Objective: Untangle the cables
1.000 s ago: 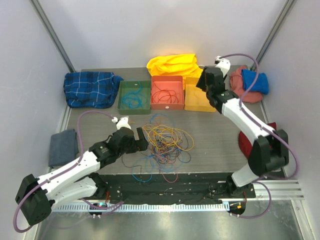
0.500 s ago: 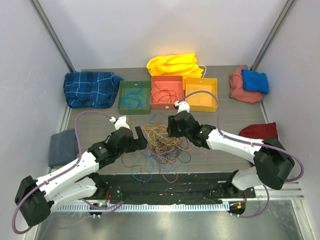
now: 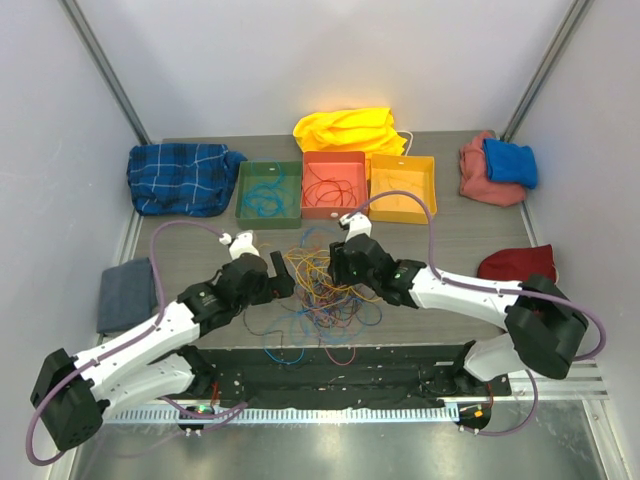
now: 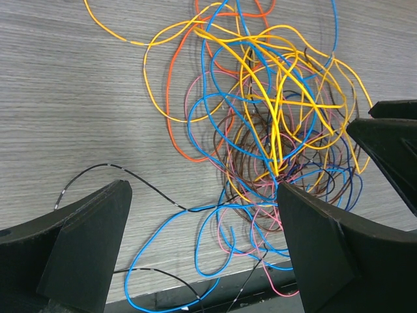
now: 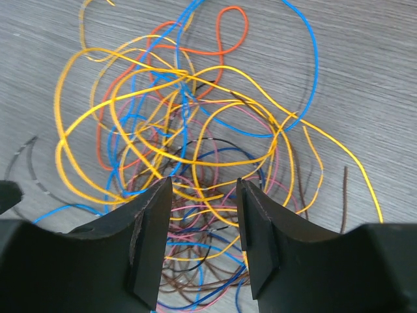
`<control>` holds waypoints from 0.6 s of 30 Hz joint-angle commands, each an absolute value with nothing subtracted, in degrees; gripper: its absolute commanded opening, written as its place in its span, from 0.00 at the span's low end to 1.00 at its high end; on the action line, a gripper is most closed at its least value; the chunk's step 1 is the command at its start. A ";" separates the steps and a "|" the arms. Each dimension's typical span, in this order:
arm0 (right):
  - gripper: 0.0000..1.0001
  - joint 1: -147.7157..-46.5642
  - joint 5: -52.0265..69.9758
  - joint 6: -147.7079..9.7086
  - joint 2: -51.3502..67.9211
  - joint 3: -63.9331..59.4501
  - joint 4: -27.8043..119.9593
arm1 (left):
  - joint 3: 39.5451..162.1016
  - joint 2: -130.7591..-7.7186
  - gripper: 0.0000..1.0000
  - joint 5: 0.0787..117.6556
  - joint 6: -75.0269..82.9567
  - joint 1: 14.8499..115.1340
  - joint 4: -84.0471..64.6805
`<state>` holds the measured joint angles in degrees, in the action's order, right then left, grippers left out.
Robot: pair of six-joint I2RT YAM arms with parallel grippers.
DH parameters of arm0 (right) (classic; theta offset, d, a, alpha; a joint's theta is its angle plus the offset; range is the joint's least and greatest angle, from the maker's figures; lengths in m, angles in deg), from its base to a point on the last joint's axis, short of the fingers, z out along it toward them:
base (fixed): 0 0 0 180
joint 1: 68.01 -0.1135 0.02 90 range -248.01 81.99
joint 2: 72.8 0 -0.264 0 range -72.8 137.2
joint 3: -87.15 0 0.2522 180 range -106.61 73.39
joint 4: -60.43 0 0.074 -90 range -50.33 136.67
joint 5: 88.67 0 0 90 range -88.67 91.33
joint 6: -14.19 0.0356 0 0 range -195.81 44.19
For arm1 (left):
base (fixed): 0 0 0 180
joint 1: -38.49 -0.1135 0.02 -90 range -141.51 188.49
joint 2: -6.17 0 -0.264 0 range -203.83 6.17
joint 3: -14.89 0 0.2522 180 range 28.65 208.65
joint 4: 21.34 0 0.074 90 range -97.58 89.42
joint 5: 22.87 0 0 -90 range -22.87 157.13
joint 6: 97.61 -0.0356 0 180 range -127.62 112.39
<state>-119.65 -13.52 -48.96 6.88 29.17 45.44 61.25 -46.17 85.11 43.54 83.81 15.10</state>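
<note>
The cables (image 3: 325,285) lie in a tangled heap of yellow, orange, blue, pink, brown and black strands on the grey table, between my two grippers. My left gripper (image 3: 280,274) is open wide at the heap's left edge; in the left wrist view its fingers (image 4: 85,248) straddle blue and black loops (image 4: 195,215). My right gripper (image 3: 337,262) is open just above the heap's upper right; in the right wrist view its fingers (image 5: 153,241) hover over yellow strands (image 5: 202,163), holding nothing.
A green tray (image 3: 268,193) holds blue wire, a red tray (image 3: 333,186) holds red wire, and a yellow tray (image 3: 402,188) stands beside them. Cloths lie around: blue plaid (image 3: 182,177), yellow (image 3: 345,128), pink and blue (image 3: 497,165), red (image 3: 515,264), grey (image 3: 124,294).
My right arm swung from the yellow tray at the back right down to the cable heap and edged a little further left over it. The left arm barely moved.
</note>
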 commanded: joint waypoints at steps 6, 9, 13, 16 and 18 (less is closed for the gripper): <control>0.50 -119.69 -17.47 -52.34 13.86 25.15 47.03 | 62.84 -46.30 1.00 85.50 44.68 83.84 13.60; 0.50 -119.69 -19.57 -52.61 15.62 24.35 47.55 | 62.76 -46.39 1.00 85.41 44.77 83.84 13.69; 0.49 -119.78 -22.04 -53.66 17.46 22.60 49.04 | 62.93 -46.48 1.00 85.50 44.77 83.84 13.86; 0.46 -119.69 -23.10 -54.72 20.01 20.58 48.70 | 63.28 -46.48 1.00 85.58 44.51 83.84 13.87; 0.40 -119.69 -23.89 -55.07 21.24 19.96 48.87 | 63.37 -46.30 1.00 85.67 44.42 83.84 14.13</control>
